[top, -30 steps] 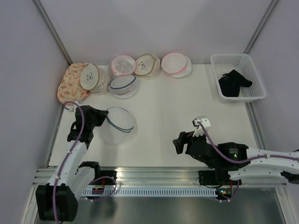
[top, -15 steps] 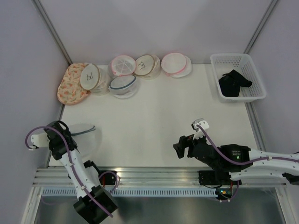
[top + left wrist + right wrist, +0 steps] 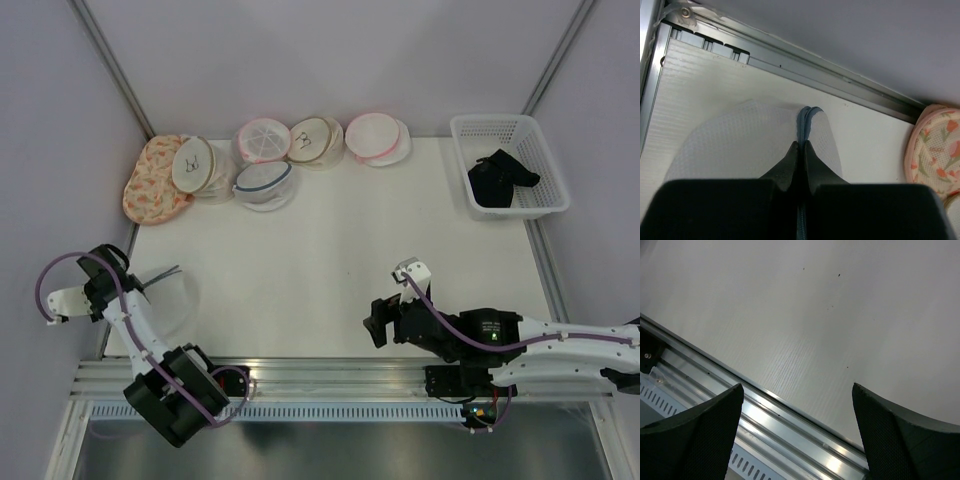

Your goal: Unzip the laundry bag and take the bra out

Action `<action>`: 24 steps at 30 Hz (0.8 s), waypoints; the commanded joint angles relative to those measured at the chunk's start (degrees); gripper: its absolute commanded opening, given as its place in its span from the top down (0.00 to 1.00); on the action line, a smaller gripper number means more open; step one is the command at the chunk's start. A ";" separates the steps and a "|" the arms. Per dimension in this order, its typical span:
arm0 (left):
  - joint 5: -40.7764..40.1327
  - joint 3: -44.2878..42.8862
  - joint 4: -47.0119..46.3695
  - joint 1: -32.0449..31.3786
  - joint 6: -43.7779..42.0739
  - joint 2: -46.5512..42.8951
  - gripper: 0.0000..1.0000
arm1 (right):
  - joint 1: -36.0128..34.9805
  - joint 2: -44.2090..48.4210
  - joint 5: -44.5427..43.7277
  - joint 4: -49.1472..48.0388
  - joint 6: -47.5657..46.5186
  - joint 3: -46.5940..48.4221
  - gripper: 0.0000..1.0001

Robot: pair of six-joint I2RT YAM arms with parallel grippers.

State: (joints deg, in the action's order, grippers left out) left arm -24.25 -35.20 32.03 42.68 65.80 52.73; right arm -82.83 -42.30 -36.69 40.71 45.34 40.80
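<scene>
**Left gripper pinches the mesh bag's rim at the near-left corner**

The left gripper (image 3: 801, 146) has its fingers pressed together on the zipper rim of the round white mesh laundry bag with a grey-blue zipper rim (image 3: 168, 298). The bag sits at the near-left corner of the white table (image 3: 330, 235), just beside the side rail. The right gripper (image 3: 372, 322) hovers spread wide over bare table near the front rail, holding nothing. The black soft fabric bra (image 3: 498, 180) lies in the white plastic basket (image 3: 510, 124) at the far right. An orange floral pouch (image 3: 935, 145) shows beyond the bag.
</scene>
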 commanded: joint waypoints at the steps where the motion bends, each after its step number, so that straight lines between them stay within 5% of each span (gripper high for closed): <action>1: -4.14 -7.49 0.57 0.39 3.72 5.95 0.98 | 0.30 -1.90 1.44 -2.12 -0.69 2.62 0.07; 11: -2.12 -19.99 3.21 0.48 1.97 16.87 0.98 | 4.42 -8.76 5.91 -4.41 -4.47 6.14 0.05; 13: -0.72 -20.87 3.04 0.48 0.83 17.32 0.84 | 5.48 -9.64 6.36 -4.85 -4.73 6.23 0.04; 14: 0.16 -20.87 2.08 0.48 -0.83 17.23 0.61 | 5.74 -9.73 6.97 -5.11 -5.08 6.05 0.03; 15: 1.04 -21.05 1.90 0.48 -1.20 17.06 0.51 | 6.27 -9.90 7.24 -5.29 -5.26 5.96 0.02; 19: 5.96 -22.01 1.63 0.48 -3.66 15.04 0.24 | 7.41 -9.38 7.95 -5.38 -5.53 5.61 0.02; 20: 6.93 -22.28 1.63 0.39 -4.71 14.69 0.05 | 7.85 -8.94 7.86 -5.29 -5.70 5.44 0.02; 24: 16.58 -21.50 0.06 0.13 -6.21 11.44 0.01 | 9.35 -8.15 7.25 -5.46 -5.53 4.91 0.02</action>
State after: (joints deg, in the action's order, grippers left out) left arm -16.01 -55.05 34.09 42.74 63.09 68.03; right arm -74.52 -51.66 -29.23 36.80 40.47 44.73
